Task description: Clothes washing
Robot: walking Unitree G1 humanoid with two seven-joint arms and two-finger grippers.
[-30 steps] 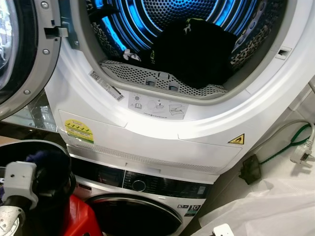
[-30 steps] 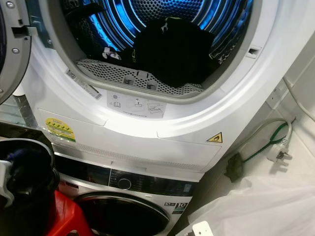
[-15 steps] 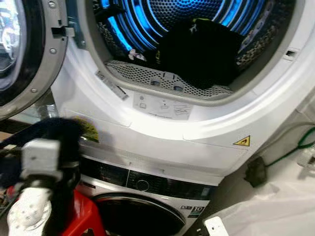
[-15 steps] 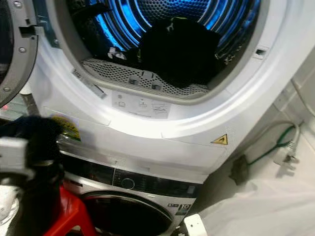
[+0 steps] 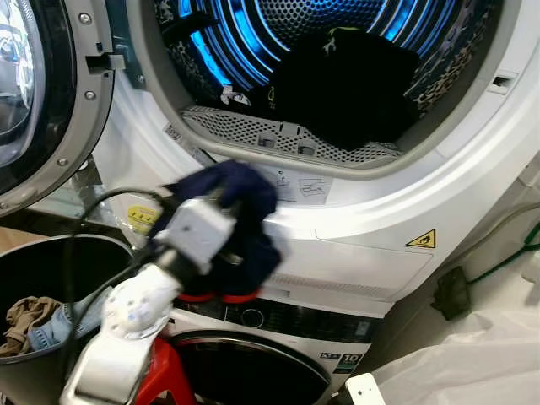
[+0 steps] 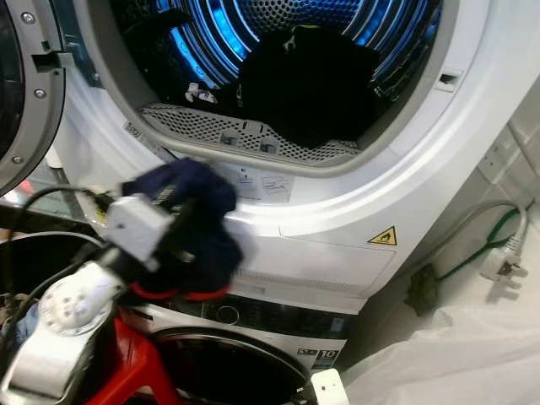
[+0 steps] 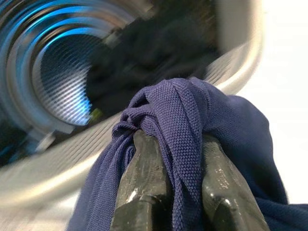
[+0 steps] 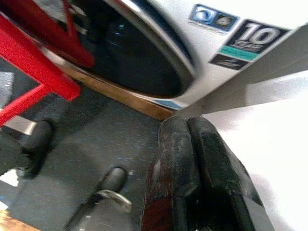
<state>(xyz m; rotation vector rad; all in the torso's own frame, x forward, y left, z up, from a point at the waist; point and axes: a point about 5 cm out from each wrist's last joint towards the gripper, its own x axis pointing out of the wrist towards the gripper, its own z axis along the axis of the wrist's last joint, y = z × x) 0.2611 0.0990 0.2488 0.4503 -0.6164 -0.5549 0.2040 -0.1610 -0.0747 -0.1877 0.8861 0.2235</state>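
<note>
So the left end effector (image 5: 232, 224) has come up from inside the black basket (image 5: 51, 261), fingers pinched tight on a navy garment (image 7: 192, 115), now just below the open drum (image 5: 337, 51). Looks like it's loading next. Right end effector (image 8: 192, 144) hangs idle, fingers closed together.

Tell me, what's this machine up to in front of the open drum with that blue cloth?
The robot is loading laundry. Its left claw is shut on a dark blue garment, held in front of the upper machine's open drum, which is lit blue and already holds dark clothes. A black basket at its left holds more clothes. The right claw hangs shut and empty, low by the lower machine.
</note>
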